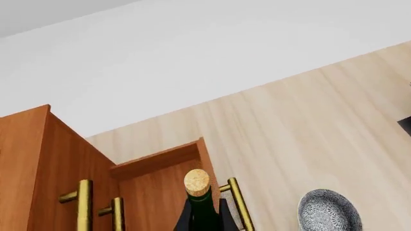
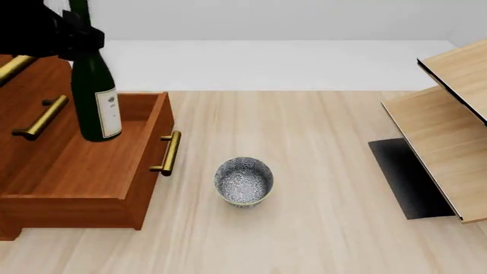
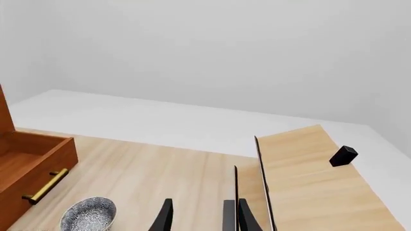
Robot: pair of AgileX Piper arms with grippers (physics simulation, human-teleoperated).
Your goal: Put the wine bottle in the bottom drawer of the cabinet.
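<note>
Here, at the upper left of the front frame, the tall dark green glass wine bottle (image 2: pixel 96 94) hangs upright, its neck clamped in the black left gripper (image 2: pixel 76 35), whose jaws are closed around the glass. Its white label (image 2: pixel 111 114) near the base carries small dark print, too fine to read. The bottle's base sits above the pulled-out, wide, shallow reddish-brown wooden bottom drawer (image 2: pixel 76 165) of the tall reddish-brown cabinet (image 2: pixel 23 108); whether it touches the drawer floor is hard to tell, though it looks held just clear. The drawer's interior shows bare wood, and its brass bar handle (image 2: pixel 169 153) faces the middle of the frame.

In the left wrist view the tan cork top (image 1: pixel 196 182) sits at the lower centre between dark fingers that are mostly cut off by the frame edge.

A small round bowl with a blue-and-white speckled pattern (image 2: pixel 243 181) stands on the pale wooden table (image 2: pixel 320 217), just right of the drawer handle, with nothing visible inside it. At the right edge of the front view a pale light-wood shelf unit (image 2: pixel 449 142) is partly cropped.

The black right gripper (image 3: pixel 198 216) appears only at the bottom of its wrist view, fingers parted and holding nothing.
</note>
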